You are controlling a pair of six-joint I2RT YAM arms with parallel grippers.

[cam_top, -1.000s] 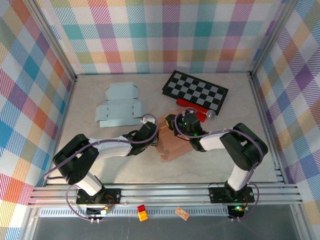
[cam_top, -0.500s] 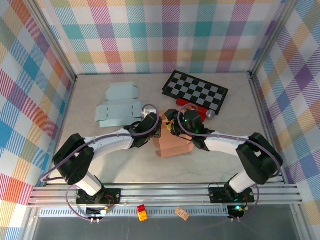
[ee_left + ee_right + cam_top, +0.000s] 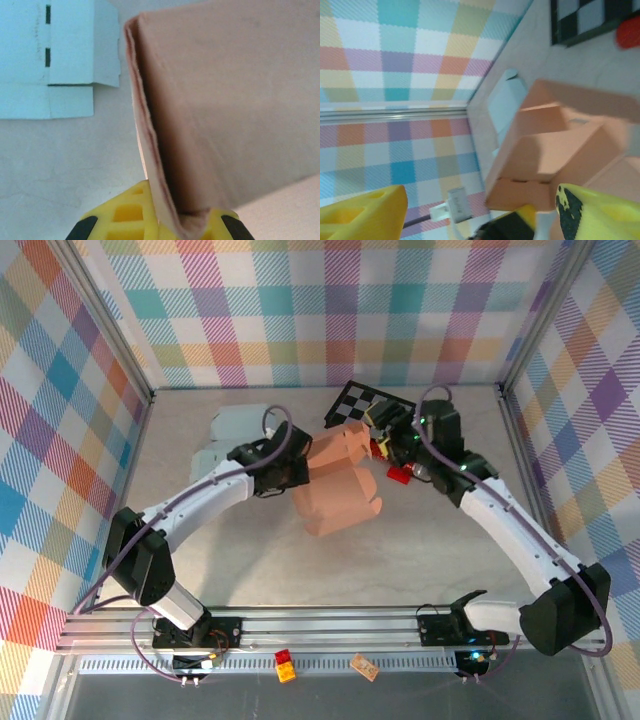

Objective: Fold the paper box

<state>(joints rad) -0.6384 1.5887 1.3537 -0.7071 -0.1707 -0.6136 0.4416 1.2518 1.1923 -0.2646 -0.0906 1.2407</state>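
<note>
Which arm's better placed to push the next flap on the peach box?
Right, probably. The left gripper is shut on a wall of the peach box, holding it. The right gripper is open beside the box's far corner, free to push.

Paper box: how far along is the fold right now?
Partly done. The salmon paper box has raised walls and creased panels. In hand: the left gripper pinches a doubled wall between its fingers; the right gripper is open, facing the box. Left: the shape looks loose, with flaps likely still to tuck. The blue blank lies flat, untouched.
</note>
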